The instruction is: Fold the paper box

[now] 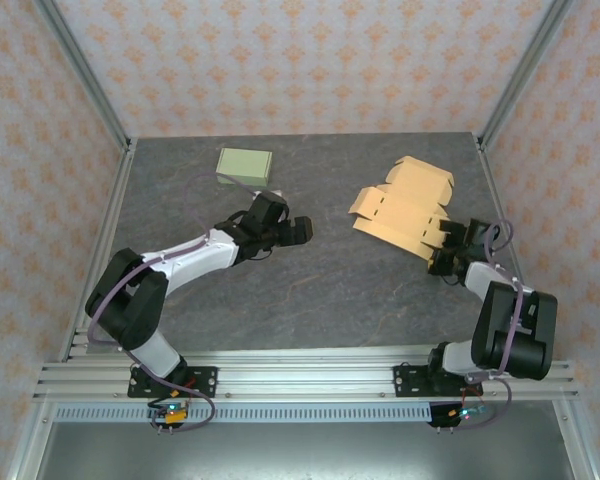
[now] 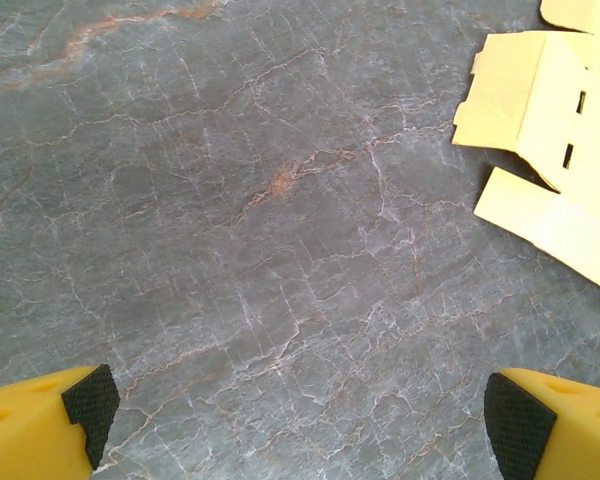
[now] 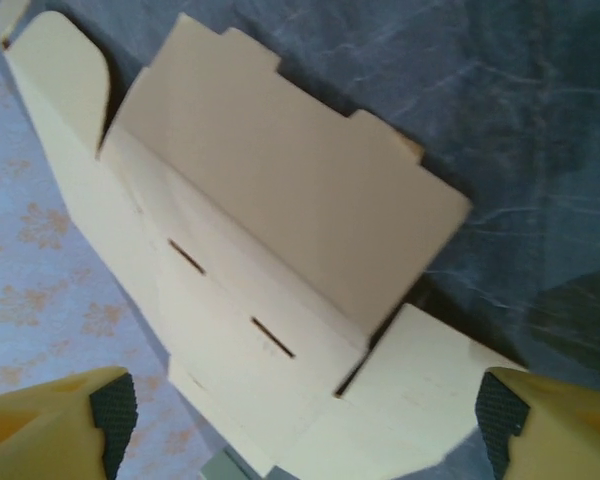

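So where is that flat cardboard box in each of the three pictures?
Top view: cardboard box, upper right of the table.
Left wrist: box in the upper right corner.
Right wrist: box across the centre and left.
Shared landmark: the grey veined table under it.

Nothing here can be read: no lettering, label, brand, number or sign. The paper box (image 1: 402,206) is plain tan card, marked only by a few cut slots. The small green box (image 1: 244,165), well apart from the paper box across the table, has bare faces. The walls (image 1: 310,60) behind the paper box carry a repeating ornament, not writing.
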`<act>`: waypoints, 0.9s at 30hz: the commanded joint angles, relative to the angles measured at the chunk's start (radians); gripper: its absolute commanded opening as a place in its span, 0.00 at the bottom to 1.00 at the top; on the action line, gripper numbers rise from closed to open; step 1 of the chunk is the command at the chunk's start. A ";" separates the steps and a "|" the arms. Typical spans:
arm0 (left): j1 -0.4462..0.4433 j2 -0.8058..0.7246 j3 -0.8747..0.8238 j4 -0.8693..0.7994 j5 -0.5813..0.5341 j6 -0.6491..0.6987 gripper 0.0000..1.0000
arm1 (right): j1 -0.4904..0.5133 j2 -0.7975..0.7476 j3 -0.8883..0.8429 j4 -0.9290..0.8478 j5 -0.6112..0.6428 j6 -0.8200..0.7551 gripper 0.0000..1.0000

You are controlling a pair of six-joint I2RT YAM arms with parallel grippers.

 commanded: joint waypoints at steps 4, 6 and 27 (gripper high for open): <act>-0.011 -0.003 0.007 -0.031 -0.054 0.015 0.97 | -0.004 0.144 0.078 0.114 -0.025 -0.017 0.78; -0.011 -0.008 0.003 -0.034 -0.060 0.017 0.97 | -0.004 0.199 0.080 0.182 -0.053 0.017 0.75; -0.012 -0.038 0.059 -0.087 -0.076 0.040 0.97 | 0.111 -0.127 0.192 -0.085 0.167 -0.492 0.07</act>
